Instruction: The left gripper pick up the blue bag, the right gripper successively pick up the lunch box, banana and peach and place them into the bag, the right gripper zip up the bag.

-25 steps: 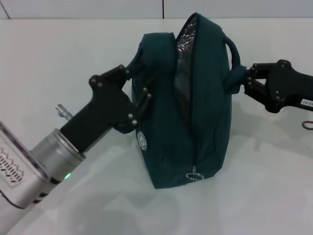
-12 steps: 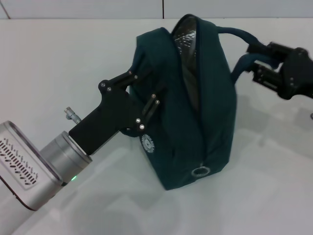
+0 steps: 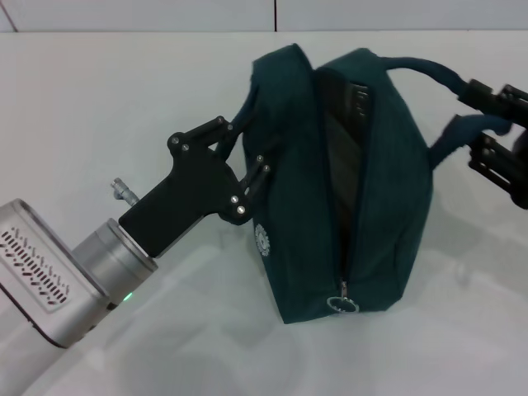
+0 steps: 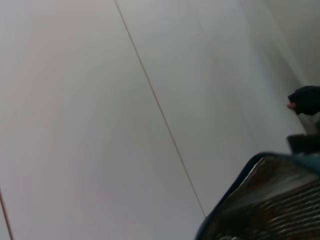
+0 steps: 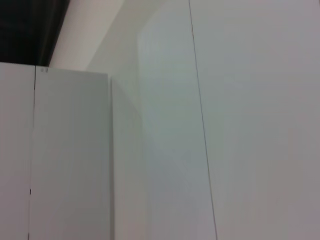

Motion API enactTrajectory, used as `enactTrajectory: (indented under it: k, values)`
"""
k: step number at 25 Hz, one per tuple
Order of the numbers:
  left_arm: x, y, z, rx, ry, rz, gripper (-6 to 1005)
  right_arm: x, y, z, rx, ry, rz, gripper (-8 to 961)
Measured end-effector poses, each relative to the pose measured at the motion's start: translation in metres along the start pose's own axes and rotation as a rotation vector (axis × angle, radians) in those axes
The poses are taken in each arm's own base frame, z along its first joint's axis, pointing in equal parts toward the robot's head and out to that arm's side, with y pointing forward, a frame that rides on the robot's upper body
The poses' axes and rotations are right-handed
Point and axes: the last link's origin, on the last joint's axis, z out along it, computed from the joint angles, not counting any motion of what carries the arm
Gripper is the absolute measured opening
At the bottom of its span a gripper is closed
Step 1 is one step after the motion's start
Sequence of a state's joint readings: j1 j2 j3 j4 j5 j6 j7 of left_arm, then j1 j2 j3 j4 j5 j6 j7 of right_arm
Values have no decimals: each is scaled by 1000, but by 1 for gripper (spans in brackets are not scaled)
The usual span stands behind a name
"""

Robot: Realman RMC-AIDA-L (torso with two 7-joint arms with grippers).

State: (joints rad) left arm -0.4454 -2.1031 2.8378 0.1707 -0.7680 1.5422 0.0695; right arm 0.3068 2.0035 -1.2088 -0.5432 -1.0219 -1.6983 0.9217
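Note:
The blue bag [image 3: 371, 214] stands on the white table, its mouth open upward and the zipper's ring pull [image 3: 342, 305] low on its near end. My left gripper [image 3: 247, 157] is at the bag's left side, part open at its left handle, with the fingertips hidden by the fabric. My right gripper [image 3: 497, 132] is at the right edge, part open around the right handle [image 3: 429, 70], which is stretched out to the right. The left wrist view shows the silver foil lining [image 4: 280, 200]. The lunch box, banana and peach are out of view.
The white table [image 3: 124, 91] lies all around the bag, with a white wall behind it. The right wrist view shows only white wall panels [image 5: 225, 125].
The right gripper has pulled the right handle farther right. The bag has shifted right and its mouth has spread wider. The left gripper has stayed on the left handle.

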Motion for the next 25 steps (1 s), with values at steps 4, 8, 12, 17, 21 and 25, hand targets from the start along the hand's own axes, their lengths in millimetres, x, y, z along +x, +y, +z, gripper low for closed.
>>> enactTrajectory:
  k: [4, 8, 12, 17, 21, 25]
  values:
    - [-1, 0, 2, 6, -8, -3, 325, 2, 4, -13, 25, 2, 4, 444]
    - [-1, 1, 3, 6, -10, -5, 327, 9, 1, -19, 69, 49, 17, 442]
    - [-2, 1, 4, 4, -15, -5, 329, 19, 1, -22, 41, 144, 22, 439]
    - [-2, 1, 4, 1, -17, -5, 332, 15, -1, -37, 47, 165, 16, 436]
    - [-4, 2, 3, 2, -27, -6, 334, 11, 2, -51, 31, 187, 17, 434]
    - [-4, 3, 4, -8, -32, -6, 336, 6, 8, -61, 33, 153, -15, 432]
